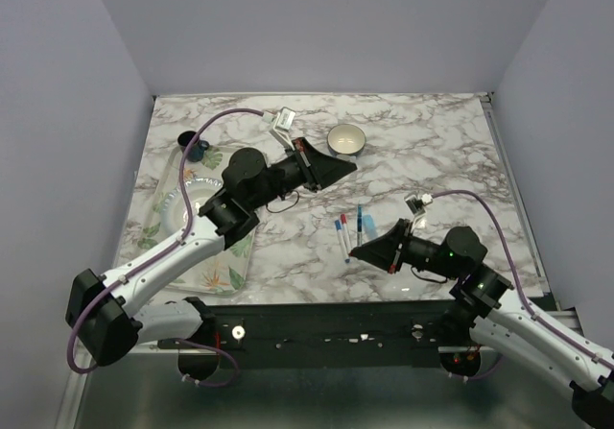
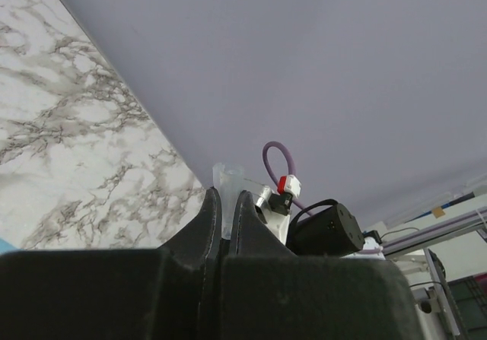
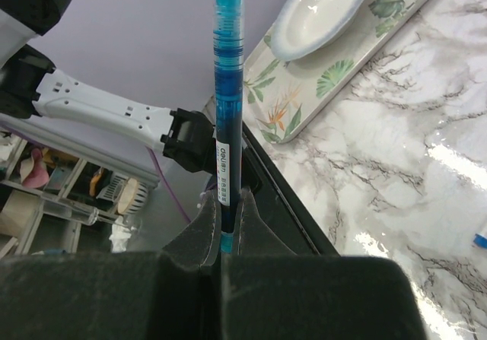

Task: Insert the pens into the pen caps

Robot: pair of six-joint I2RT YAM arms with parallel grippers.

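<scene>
Mating step in hand. Right fingers [image 3: 209, 230] clamp blue pen [image 3: 227, 66]; left fingers [image 2: 204, 230] pinch pale cap [image 2: 227, 182], both over tabletop [image 1: 432, 151], well apart. Next: bring together, align tip with cap mouth, push.

My left arm [image 1: 182, 251] stretches forward and rightward, with the left gripper [image 2: 226, 217] pinched tight on a clear cap [image 2: 227, 179]. My right arm [image 1: 537, 331] bends inward, and the right gripper [image 3: 227, 220], aimed left, is clamped on a blue pen [image 3: 227, 89].
</scene>
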